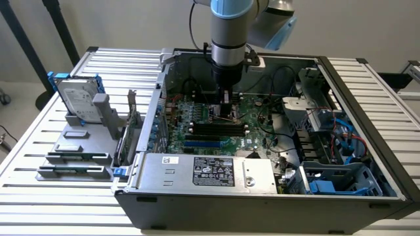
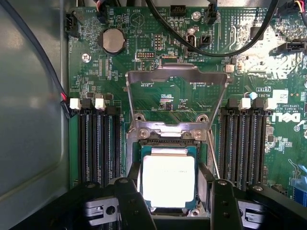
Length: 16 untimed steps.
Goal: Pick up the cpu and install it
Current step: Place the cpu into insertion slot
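Wrist view gave the clearest look at the work. The small, flat, square cpu (image 2: 169, 181), with a bright silver-grey metal top and a thin green rim, lay level inside the dark square socket (image 2: 168, 142) on the green motherboard (image 2: 158, 98). Its edges ran parallel to the socket's edges. The hinged silver metal load plate (image 2: 176, 73) stood raised on the side of the socket away from the fingers, so nothing covered the chip. Long black memory slots (image 2: 98, 143) ran along both sides of the socket.

I judged the step in hand to be the seating of the chip. To do it well, the chip had to rest flat and square in the socket, with no corner riding on the frame. Any sideways push was to be avoided, because the contacts under such a chip probably bend easily.

The black gripper (image 2: 176, 194) was open to about the cpu's width. Its two fingers (image 2: 132, 199) stood one on each side of the cpu. On neither side could I tell whether the finger touched the rim.

In the exterior view, the gripper (image 1: 225, 110) hung straight above the socket, inside the open grey computer case (image 1: 262, 209).
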Motion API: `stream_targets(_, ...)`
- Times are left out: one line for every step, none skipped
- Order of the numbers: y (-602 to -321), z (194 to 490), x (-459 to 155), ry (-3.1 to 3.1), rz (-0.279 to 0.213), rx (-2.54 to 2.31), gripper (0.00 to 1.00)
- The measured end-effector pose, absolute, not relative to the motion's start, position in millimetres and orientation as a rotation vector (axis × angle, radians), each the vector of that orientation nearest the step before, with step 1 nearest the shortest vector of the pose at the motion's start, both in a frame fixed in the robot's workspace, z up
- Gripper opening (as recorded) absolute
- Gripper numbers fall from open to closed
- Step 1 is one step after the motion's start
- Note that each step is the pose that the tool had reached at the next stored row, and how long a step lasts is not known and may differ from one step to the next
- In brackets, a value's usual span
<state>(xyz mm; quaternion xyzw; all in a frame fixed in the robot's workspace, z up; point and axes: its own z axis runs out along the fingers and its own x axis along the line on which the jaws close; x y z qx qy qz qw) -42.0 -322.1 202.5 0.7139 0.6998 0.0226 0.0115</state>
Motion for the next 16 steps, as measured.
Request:
stream_targets(-322.1,202.3,-42.0,2.182,0.07,2.227,0.55)
stream_targets(-322.1,201.9,-42.0,2.182,0.07,2.227,0.55)
stream_targets(-322.1,201.6,-41.9,2.183,0.069,2.228,0.55)
stream_targets(-322.1,201.3,-41.7,2.183,0.068,2.228,0.55)
stream_targets(-322.1,200.9,-41.6,2.184,0.066,2.229,0.55)
stream_targets(-322.1,200.7,-41.4,2.185,0.064,2.23,0.55)
stream_targets(-322.1,200.6,-41.0,2.185,0.062,2.231,0.55)
stream_targets(-322.1,200.5,-40.7,2.186,0.06,2.232,0.55)
stream_targets(-322.1,200.5,-40.3,2.186,0.059,2.232,0.55)
stream_targets(-322.1,200.4,-40.0,2.187,0.058,2.233,0.55)
stream_targets(-322.1,200.3,-39.7,2.187,0.058,2.234,0.55)
stream_targets(-322.1,200.2,-39.4,2.187,0.057,2.234,0.55)
stream_targets(-322.1,200.0,-39.3,2.188,0.056,2.235,0.55)
stream_targets(-322.1,199.8,-39.1,2.188,0.055,2.235,0.55)
stream_targets(-322.2,199.7,-39.1,2.188,0.054,2.236,0.55)
stream_targets(-322.2,199.6,-39.0,2.188,0.053,2.237,0.55)
